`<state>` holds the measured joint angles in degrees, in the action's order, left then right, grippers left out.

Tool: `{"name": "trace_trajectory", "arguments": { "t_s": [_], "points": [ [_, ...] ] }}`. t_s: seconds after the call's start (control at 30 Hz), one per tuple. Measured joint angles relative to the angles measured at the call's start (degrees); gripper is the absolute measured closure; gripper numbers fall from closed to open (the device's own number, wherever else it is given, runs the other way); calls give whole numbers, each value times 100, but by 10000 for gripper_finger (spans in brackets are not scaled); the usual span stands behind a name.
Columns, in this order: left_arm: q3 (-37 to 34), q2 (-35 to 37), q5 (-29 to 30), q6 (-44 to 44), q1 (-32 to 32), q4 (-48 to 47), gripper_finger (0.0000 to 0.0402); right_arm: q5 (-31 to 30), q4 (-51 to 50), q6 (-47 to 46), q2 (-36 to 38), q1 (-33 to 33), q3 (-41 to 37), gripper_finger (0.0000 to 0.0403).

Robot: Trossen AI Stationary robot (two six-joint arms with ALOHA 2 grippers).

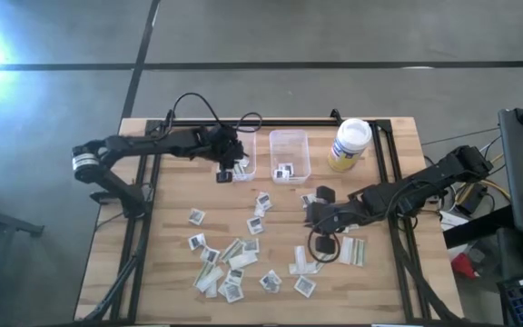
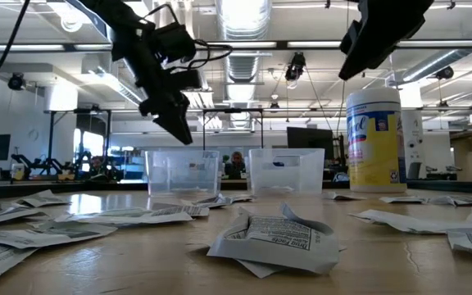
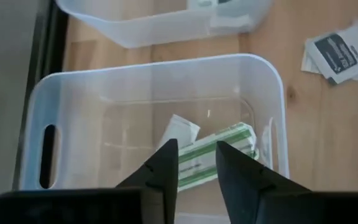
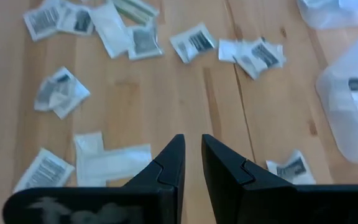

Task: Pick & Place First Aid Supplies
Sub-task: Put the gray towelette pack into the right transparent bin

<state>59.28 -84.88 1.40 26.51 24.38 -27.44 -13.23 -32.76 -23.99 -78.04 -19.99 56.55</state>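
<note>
Many small paper packets (image 1: 230, 268) lie flat across the wooden table: square white ones with dark print and long pale strips. My left gripper (image 1: 224, 173) hangs open above the left clear bin (image 1: 241, 153). In the left wrist view its fingers (image 3: 196, 152) stand over green-striped strips (image 3: 229, 140) and a white square packet (image 3: 180, 130) lying on the bin's floor. My right gripper (image 1: 311, 209) hovers over the table's middle right, open by a narrow gap (image 4: 191, 146) and holding nothing. A pale strip (image 4: 114, 158) and printed squares (image 4: 192, 40) lie ahead of it.
A second clear bin (image 1: 290, 154) with a few packets stands right of the first. A yellow jar with a white lid (image 1: 350, 143) stands at the far right of the table. In the low view a crumpled printed packet (image 2: 273, 238) lies close to the near edge.
</note>
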Motion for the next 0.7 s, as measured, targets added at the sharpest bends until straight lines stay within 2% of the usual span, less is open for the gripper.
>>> {"name": "trace_trajectory", "arguments": {
  "t_s": [0.17, 0.3, 0.7],
  "points": [
    [453, 174, -1, -160, -74, -721, 289, -2, -379, -346, 1, -15, 0, 351],
    [451, 438, -37, -379, -365, -947, 293, -4, -599, -583, 1, -94, 0, 351],
    [-11, 1294, -36, -1457, -1978, -796, 301, -35, -1253, -1447, 0, -426, -62, 351]
  ]
}}
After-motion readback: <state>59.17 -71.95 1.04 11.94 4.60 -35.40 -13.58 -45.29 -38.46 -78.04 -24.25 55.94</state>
